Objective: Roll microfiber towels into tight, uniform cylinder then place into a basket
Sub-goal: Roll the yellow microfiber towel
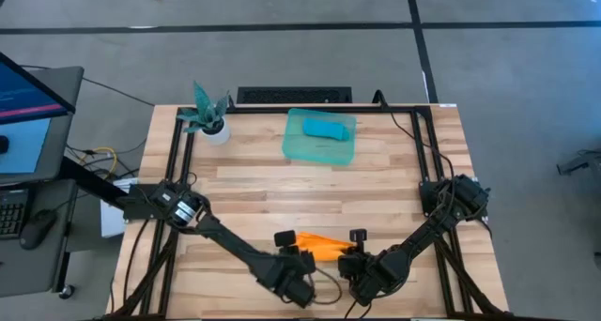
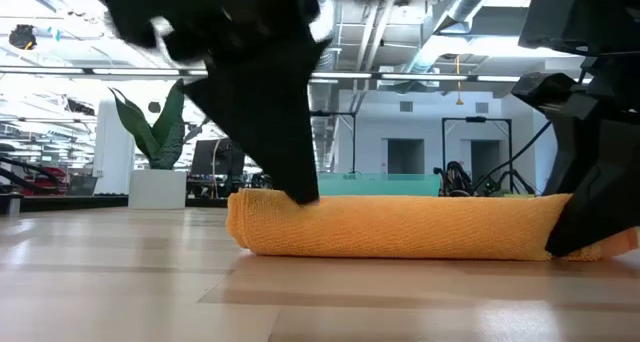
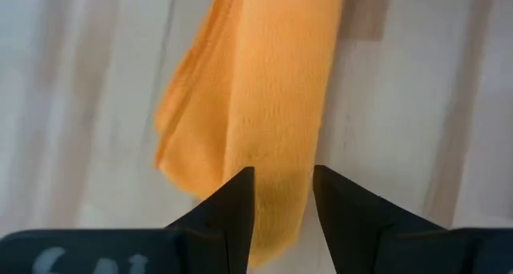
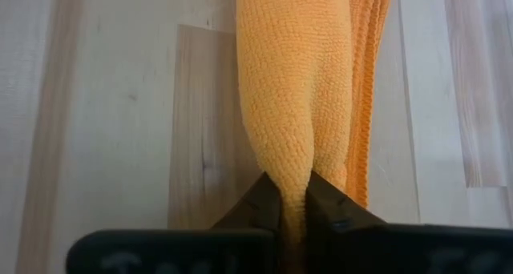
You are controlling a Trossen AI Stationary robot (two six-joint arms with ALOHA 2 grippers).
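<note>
Pale butcher-block wood forms the table (image 1: 394, 185), framed by dark rails, with both dark arms reaching in toward its near edge. Well beyond both grippers, toward the far edge, sits the shallow translucent teal-green plastic basket (image 1: 299, 148), and a rolled turquoise-blue microfiber towel (image 1: 327, 128) lies inside it. Farther off from the left gripper, near the far corner on its side, stands a small white pot with a teal plant (image 1: 208, 114).

Between the two grippers lies the bright orange microfiber towel (image 1: 319, 245), rolled into a long cylinder flat on the wood, with a loose folded flap showing along one side (image 4: 370, 82). The right gripper (image 4: 293, 200) sits at one end of the roll, its two dark fingers pinched tight on the cloth so the fabric bunches narrow between them. The left gripper (image 3: 283, 198) is at the opposite end, its fingers (image 3: 228, 206) standing partly apart and straddling the roll, the orange cloth running between them; whether they press it I cannot tell.
</note>
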